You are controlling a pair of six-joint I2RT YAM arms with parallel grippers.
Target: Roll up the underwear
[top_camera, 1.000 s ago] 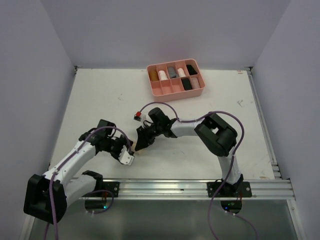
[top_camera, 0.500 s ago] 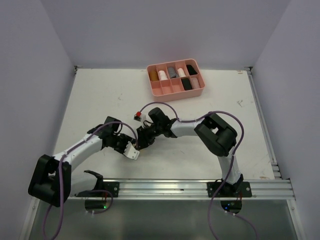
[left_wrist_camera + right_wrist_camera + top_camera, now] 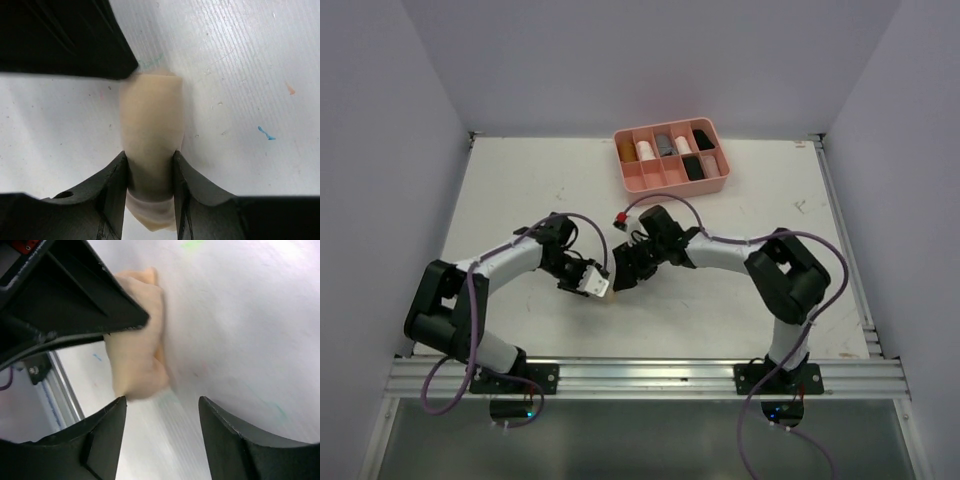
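The pale tan underwear point(image 3: 150, 130) lies as a short, thick roll on the white table point(image 3: 520, 190). In the top view it is a little toward 7 o'clock from the table's middle, and my two tools hide almost all of it there. My left gripper point(image 3: 149, 157) has hold of it: the two black fingers point(image 3: 116, 180) press on both long sides of the roll, closed only as far as the cloth allows. My right gripper point(image 3: 161, 402) stands just beside, at 2 o'clock of the roll in the top view. Its jaws are apart with only bare table between them, and it holds nothing. In its own camera the roll is at 10 o'clock, ahead of that gripper and not touching it. The pink tray point(image 3: 670, 187) sits well apart at 12 o'clock, near the far edge.
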